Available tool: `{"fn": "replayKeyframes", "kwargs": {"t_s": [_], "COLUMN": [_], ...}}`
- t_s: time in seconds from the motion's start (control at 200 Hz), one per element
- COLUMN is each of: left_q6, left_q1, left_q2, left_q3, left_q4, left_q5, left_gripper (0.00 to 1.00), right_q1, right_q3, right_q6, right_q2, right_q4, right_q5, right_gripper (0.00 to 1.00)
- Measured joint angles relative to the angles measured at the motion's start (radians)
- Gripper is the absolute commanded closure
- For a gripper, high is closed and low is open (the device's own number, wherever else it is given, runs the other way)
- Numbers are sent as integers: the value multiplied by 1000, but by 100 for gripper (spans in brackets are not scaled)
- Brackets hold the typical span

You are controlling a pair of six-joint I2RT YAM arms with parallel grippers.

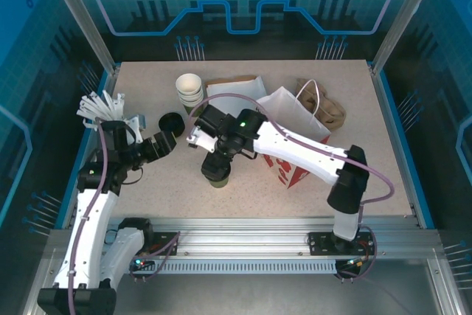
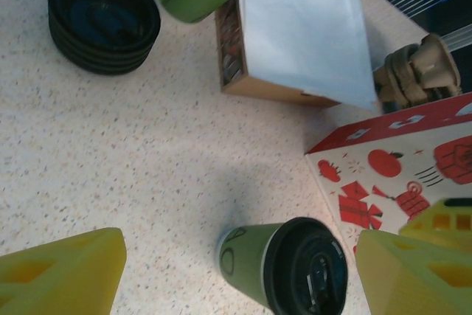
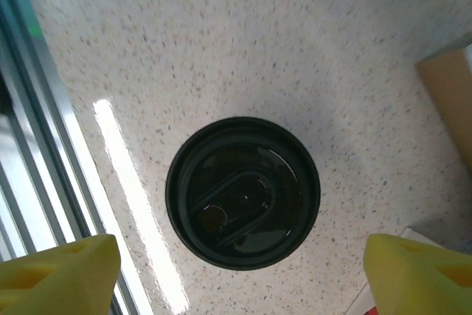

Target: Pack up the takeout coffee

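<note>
Upright dark green paper cup with black plastic lid (image 3: pixel 243 201) sits directly beneath right gripper (image 3: pixel 240 271), fingers spread, empty; left gripper (image 2: pixel 236 274) also released, farther off.

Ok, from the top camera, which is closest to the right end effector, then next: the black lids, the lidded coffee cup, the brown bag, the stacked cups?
Starting from the right end effector:
1. the lidded coffee cup, right underneath it.
2. the black lids, off to the left.
3. the stacked cups, back left.
4. the brown bag, far back right.
</note>
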Motion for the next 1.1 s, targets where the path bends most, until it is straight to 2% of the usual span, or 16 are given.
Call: {"fn": "replayKeyframes", "kwargs": {"t_s": [0.085, 0.405, 1.1], "left_q6": [10, 35, 51], "left_q1": [8, 22, 22], "left_q2": [5, 19, 18], "left_q3": [-19, -47, -47], "left_q4": [-12, -21, -21], "left_q5": [13, 23, 57], "left_gripper": [16, 16, 16], "right_q1": [0, -1, -1], "right_q3": [28, 101, 158], "right_q6": [-6, -17, -35], "right_q2": [48, 150, 214], "right_q4": [-31, -105, -165], "right_q5": [8, 26, 25], "right_gripper": [6, 6, 16]}}
